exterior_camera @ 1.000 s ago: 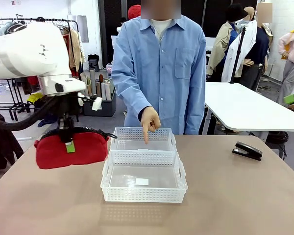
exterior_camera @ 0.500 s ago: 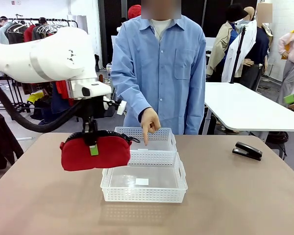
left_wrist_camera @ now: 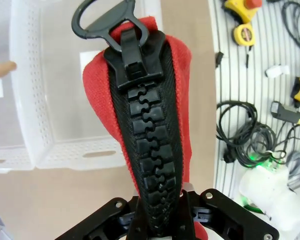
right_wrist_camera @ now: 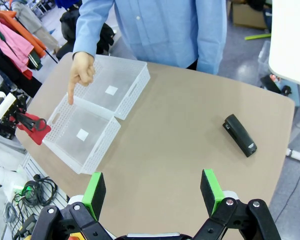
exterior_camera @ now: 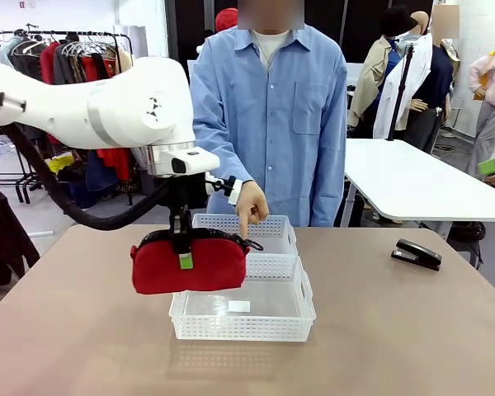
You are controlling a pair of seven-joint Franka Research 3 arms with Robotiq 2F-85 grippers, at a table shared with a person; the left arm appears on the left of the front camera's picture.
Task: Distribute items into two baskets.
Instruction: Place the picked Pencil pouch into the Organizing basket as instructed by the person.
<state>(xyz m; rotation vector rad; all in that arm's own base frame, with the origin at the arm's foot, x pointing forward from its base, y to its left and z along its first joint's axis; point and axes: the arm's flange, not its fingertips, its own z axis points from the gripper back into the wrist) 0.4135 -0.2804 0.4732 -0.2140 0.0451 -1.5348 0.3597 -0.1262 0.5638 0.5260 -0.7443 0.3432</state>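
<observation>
My left gripper [exterior_camera: 181, 250] is shut on the top of the red pouch [exterior_camera: 190, 266], gripping its black zipper [left_wrist_camera: 150, 140]. The pouch hangs in the air over the left side of the nearer, larger basket [exterior_camera: 256, 330]. Behind that one sits the smaller basket [exterior_camera: 272, 227], and the person's hand [exterior_camera: 252, 205] points a finger down into it. On the table at the right lies the black stapler [exterior_camera: 417, 254], which the right wrist view shows too as the stapler [right_wrist_camera: 240, 135]. My right gripper [right_wrist_camera: 152, 192] hovers high above the table, open, with nothing between its green pads.
The person in a blue shirt stands at the far edge behind the baskets. A white table [exterior_camera: 421, 181] stands beyond at the right. Cables and tools [left_wrist_camera: 260, 135] lie off the table's edge on my side. Bare tabletop [exterior_camera: 396, 330] stretches from the baskets to the stapler.
My left arm has carried the pouch to the right, from left of the baskets to over the near basket's left side. The person's pointing hand has stayed put.
</observation>
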